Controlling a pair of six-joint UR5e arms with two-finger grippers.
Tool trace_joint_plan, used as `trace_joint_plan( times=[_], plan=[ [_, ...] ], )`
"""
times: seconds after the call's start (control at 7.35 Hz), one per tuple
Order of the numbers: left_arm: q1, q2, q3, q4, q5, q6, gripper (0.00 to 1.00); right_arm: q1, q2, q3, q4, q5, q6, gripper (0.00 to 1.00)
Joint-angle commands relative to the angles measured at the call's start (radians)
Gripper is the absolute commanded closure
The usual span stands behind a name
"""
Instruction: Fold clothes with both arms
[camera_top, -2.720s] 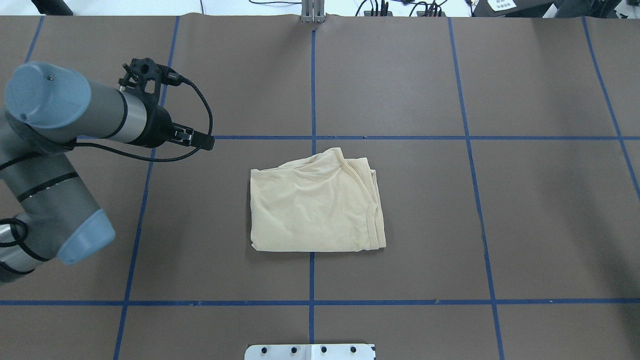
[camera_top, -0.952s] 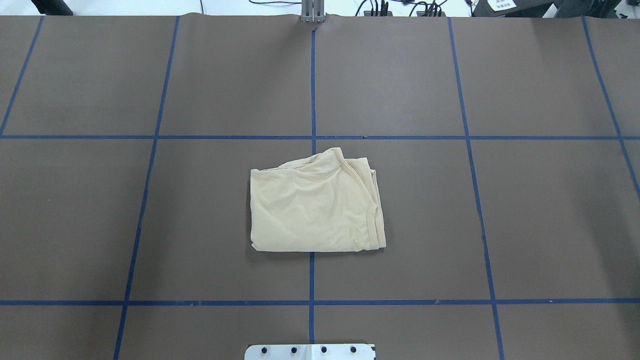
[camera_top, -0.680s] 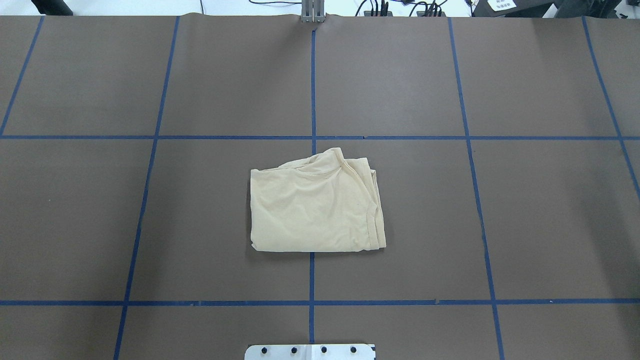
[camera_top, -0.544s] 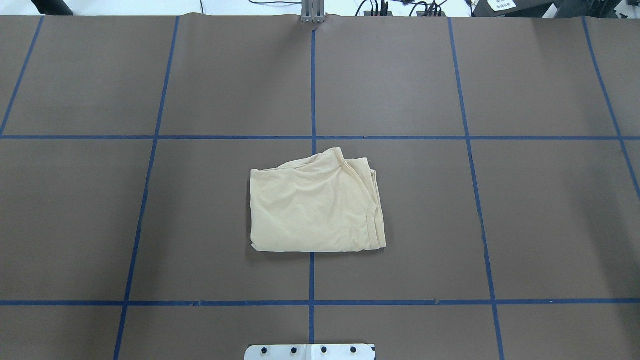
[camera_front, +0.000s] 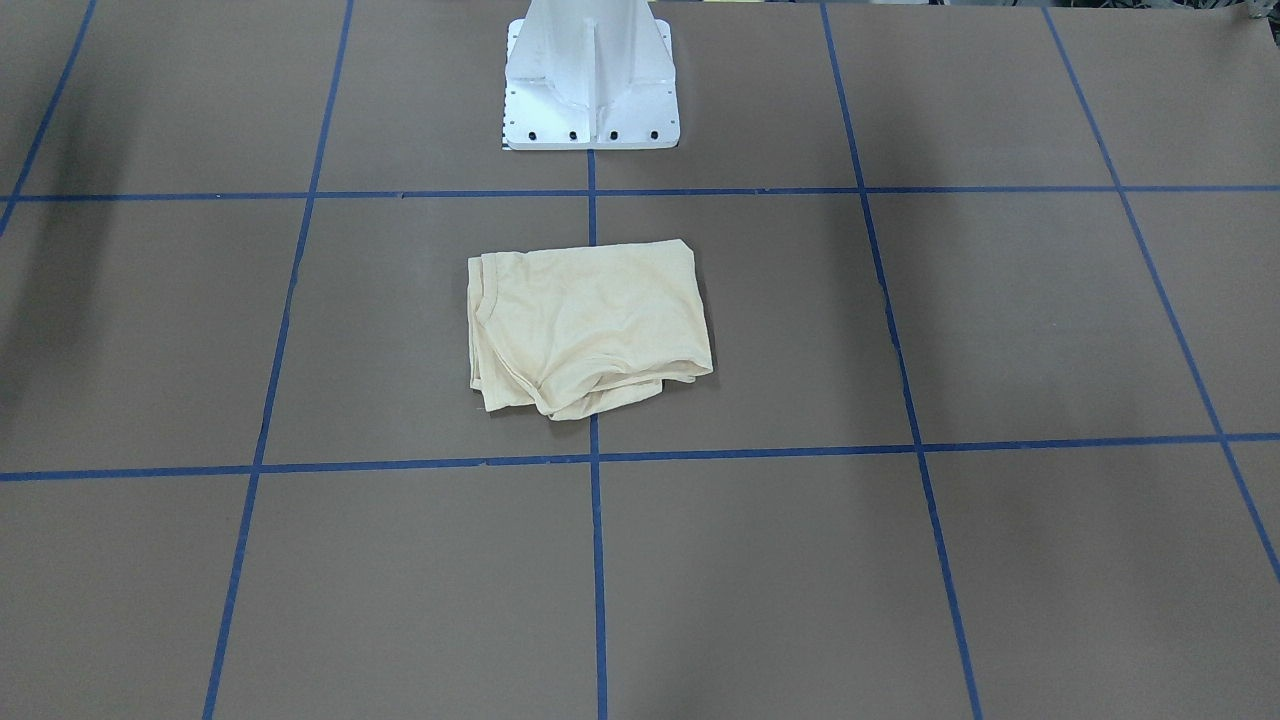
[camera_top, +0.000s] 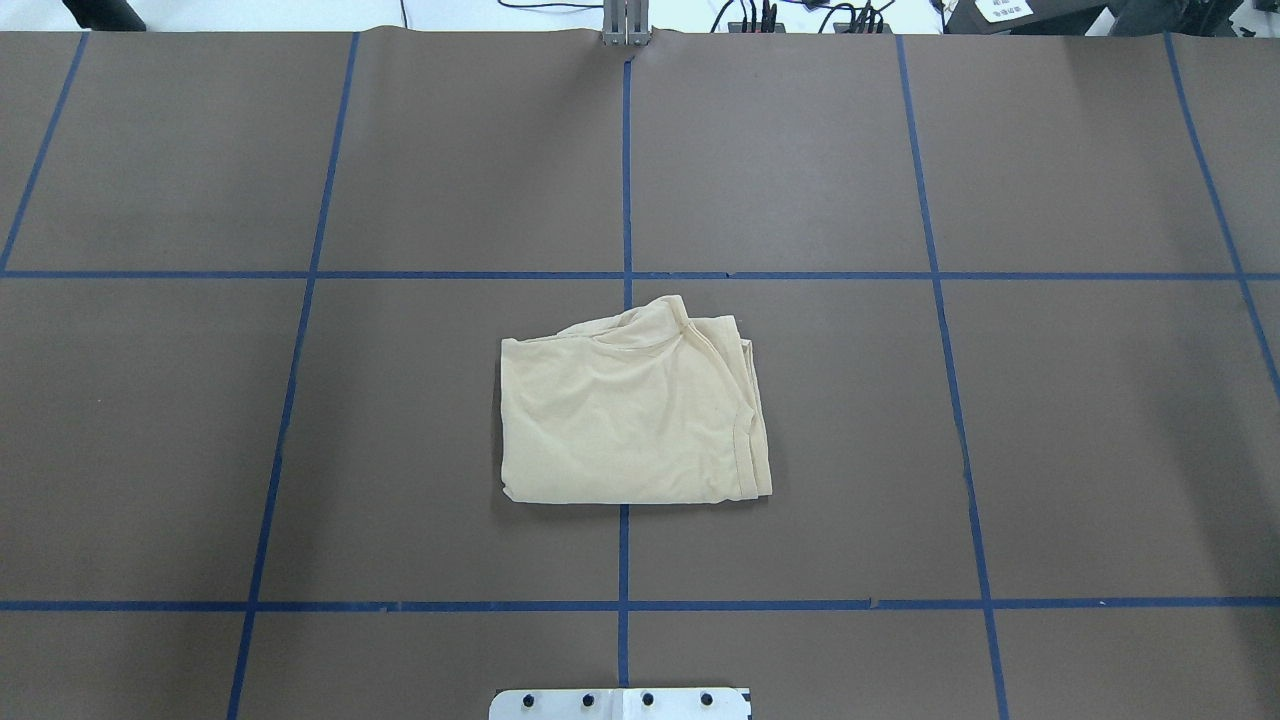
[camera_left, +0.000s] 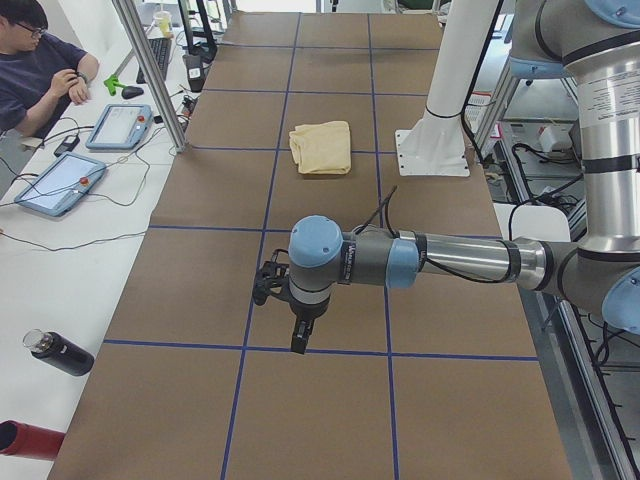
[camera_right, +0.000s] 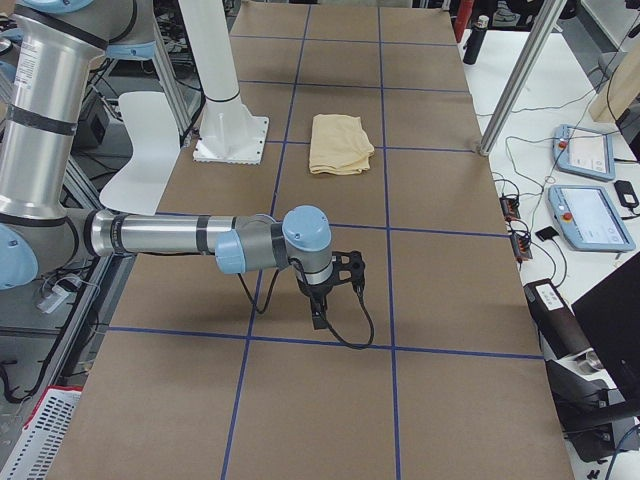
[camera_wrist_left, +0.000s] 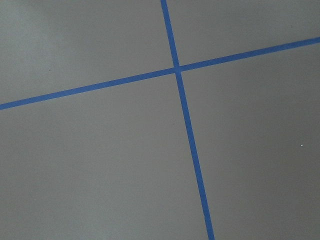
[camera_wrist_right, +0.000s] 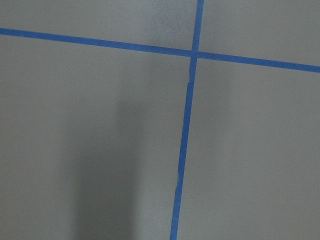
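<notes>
The pale cream-yellow shirt (camera_top: 630, 410) lies folded into a rough rectangle at the middle of the brown table, with its print hidden; it also shows in the front view (camera_front: 585, 325). Nothing touches it. My left gripper (camera_left: 300, 340) shows only in the exterior left view, pointing down over the table far from the shirt (camera_left: 322, 147). My right gripper (camera_right: 318, 318) shows only in the exterior right view, also far from the shirt (camera_right: 340, 143). I cannot tell whether either is open or shut. Both wrist views show only brown table and blue tape.
The white pedestal base (camera_front: 590, 90) stands just behind the shirt on the robot's side. Blue tape lines grid the table (camera_top: 900, 450). An operator (camera_left: 40, 70) sits at a side bench with tablets (camera_left: 60, 185) and a bottle (camera_left: 60, 352). A metal post (camera_left: 150, 75) stands at the table's far edge.
The left arm, in the overhead view's left part 2.7 s ago, has drawn out of that view. The shirt has not moved.
</notes>
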Motion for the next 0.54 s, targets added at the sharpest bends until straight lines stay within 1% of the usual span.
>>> trace_joint_plan(
  times=[0.0, 0.41],
  plan=[
    [0.001, 0.000, -0.001, -0.001, -0.001, 0.003, 0.00, -0.001, -0.001, 0.000, 0.000, 0.001, -0.001, 0.00],
    [0.001, 0.000, -0.008, -0.002, -0.001, 0.003, 0.00, -0.001, -0.001, 0.001, 0.000, 0.002, -0.001, 0.00]
  ],
)
